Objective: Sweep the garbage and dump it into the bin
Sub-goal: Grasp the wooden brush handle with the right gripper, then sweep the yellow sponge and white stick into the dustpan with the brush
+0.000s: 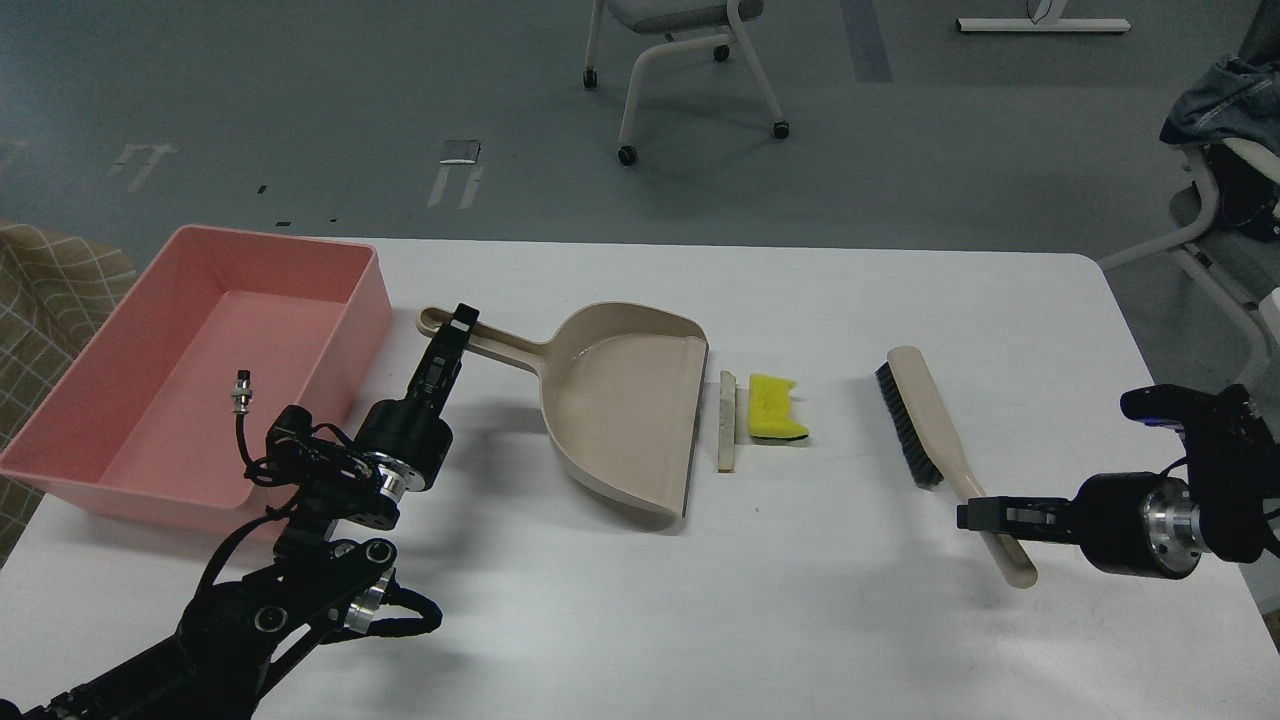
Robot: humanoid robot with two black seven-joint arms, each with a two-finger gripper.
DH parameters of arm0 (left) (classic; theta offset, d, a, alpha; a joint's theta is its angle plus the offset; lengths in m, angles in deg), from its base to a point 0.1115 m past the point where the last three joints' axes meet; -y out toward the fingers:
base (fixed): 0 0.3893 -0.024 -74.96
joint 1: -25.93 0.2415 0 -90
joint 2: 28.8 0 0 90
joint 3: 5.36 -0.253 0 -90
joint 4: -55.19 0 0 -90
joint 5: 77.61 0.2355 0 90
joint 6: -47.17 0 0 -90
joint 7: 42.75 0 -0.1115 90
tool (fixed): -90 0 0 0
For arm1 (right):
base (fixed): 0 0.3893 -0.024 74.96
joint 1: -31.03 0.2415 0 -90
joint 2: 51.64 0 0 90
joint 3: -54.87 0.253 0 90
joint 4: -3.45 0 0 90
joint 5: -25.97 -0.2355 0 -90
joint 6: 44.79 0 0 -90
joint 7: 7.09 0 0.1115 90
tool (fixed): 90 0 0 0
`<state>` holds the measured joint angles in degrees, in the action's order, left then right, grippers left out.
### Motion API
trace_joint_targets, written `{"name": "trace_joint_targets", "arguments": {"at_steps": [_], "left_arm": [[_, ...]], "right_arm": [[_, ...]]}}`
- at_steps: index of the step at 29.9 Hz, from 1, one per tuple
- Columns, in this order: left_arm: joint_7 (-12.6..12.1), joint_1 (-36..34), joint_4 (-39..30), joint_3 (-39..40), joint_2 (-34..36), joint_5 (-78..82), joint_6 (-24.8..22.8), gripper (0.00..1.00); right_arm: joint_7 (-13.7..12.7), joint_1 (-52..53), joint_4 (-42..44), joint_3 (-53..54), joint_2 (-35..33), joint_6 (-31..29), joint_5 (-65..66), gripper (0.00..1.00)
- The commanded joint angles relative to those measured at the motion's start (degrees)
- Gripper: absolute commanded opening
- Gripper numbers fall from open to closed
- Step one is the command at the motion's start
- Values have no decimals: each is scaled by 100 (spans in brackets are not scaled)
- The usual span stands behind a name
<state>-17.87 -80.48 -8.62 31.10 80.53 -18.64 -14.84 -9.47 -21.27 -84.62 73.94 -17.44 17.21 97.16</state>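
The pick-up step is judged in hand: the left gripper is at the dustpan handle and the right gripper at the brush handle, both closed on them, while sponge scrap and strip lie just beside the dustpan's mouth, the bin far left.

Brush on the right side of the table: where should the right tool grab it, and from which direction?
Grip the brush by its bare beige handle end, the part nearest the robot. The bristles run along the far half's left edge, so the near end is plain and slim. It lies flat, angled toward the right tool, which is already at that end; come in from the right, fingers across the handle.
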Motion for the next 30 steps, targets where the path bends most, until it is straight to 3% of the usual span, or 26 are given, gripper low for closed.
{"name": "trace_joint_targets", "arguments": {"at_steps": [1, 18, 30], "left_arm": [[-1, 15, 0, -16, 1, 9, 0, 0], [113, 32, 237, -183, 1, 290, 0, 0], [105, 32, 237, -183, 18, 290, 0, 0]], "right_arm": [[-61, 70, 0, 9, -10, 0, 9, 0], [-105, 44, 9, 18, 157, 0, 0, 0], [-87, 167, 26, 0, 868, 0, -9, 0]]}}
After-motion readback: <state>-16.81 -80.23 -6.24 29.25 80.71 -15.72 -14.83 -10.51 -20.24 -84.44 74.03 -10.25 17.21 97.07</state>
